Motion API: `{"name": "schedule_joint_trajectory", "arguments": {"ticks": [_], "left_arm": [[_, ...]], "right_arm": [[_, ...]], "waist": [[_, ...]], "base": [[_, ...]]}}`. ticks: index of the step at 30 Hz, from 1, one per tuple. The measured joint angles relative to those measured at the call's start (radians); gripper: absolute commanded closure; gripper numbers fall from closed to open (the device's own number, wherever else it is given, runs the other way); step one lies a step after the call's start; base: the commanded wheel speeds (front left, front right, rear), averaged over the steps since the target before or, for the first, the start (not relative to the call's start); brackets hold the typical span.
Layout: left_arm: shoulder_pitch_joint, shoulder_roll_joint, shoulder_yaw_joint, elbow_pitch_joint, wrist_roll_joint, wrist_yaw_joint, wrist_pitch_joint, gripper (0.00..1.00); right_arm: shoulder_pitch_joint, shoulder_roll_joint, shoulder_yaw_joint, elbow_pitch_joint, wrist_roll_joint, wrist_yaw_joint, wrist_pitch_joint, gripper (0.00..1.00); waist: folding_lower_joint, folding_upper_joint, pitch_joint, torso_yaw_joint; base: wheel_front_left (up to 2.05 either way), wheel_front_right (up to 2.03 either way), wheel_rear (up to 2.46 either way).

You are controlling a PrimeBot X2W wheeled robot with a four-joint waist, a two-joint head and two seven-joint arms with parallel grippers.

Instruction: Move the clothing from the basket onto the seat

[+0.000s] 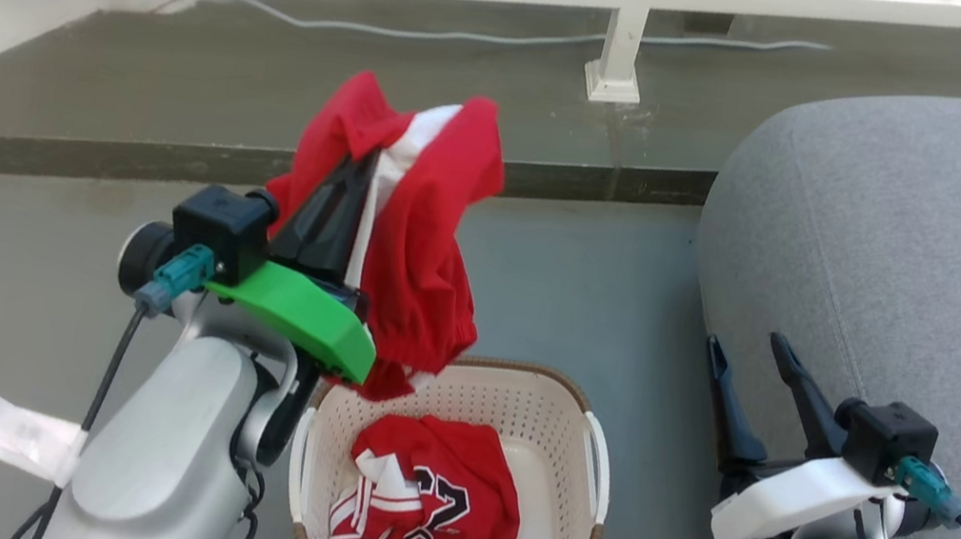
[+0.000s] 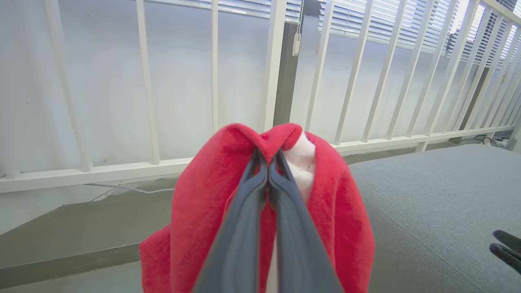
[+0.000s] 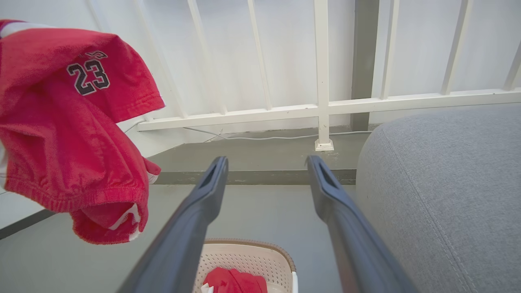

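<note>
Gripping a bunched fold of one red garment (image 1: 419,231), the left pincer (image 1: 366,169) is clamping shut and holding it clear above the basket (image 1: 522,374), likely so it can swing toward the seat (image 1: 930,235) at three o'clock. The right pincer (image 1: 747,341) is standing wide and empty beside the seat edge. The basket is holding the second, printed garment (image 1: 429,502) crumpled on its floor, toward six o'clock.

Grey floor (image 1: 6,281), smooth and level. A cream basket (image 1: 507,404) stands on it, near the grey seat (image 1: 925,263) to the right, with a strip of floor between them. Beyond, a raised darker step (image 1: 181,87) carries a white railing post (image 1: 615,59) and a pale cable (image 1: 440,37).
</note>
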State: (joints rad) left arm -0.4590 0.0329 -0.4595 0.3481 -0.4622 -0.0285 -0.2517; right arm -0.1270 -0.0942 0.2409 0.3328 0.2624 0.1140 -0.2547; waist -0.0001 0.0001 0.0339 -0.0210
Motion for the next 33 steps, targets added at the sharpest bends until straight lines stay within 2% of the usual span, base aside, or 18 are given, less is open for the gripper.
{"name": "schedule_joint_trajectory", "arguments": {"ticks": [3,13,33], "left_arm": [[0.022,0.000,-0.009,-0.033,0.000,-0.017,0.000,1.00],[0.082,0.003,-0.061,-0.142,0.000,-0.034,0.000,1.00],[0.164,0.019,-0.089,-0.280,0.001,-0.018,0.029,1.00]], "right_arm": [[0.014,0.002,0.002,0.000,0.003,0.000,0.000,0.00],[0.052,0.011,0.020,-0.007,0.016,-0.001,0.000,0.00],[0.057,0.016,0.023,-0.047,0.020,-0.011,0.006,0.00]], "waist": [[0.0000,0.0000,-0.017,-0.001],[0.0000,0.0000,-0.048,-0.014],[0.0000,0.0000,-0.048,-0.019]], "base": [[0.00,0.00,0.00],[0.00,0.00,0.00],[0.00,0.00,0.00]]}}
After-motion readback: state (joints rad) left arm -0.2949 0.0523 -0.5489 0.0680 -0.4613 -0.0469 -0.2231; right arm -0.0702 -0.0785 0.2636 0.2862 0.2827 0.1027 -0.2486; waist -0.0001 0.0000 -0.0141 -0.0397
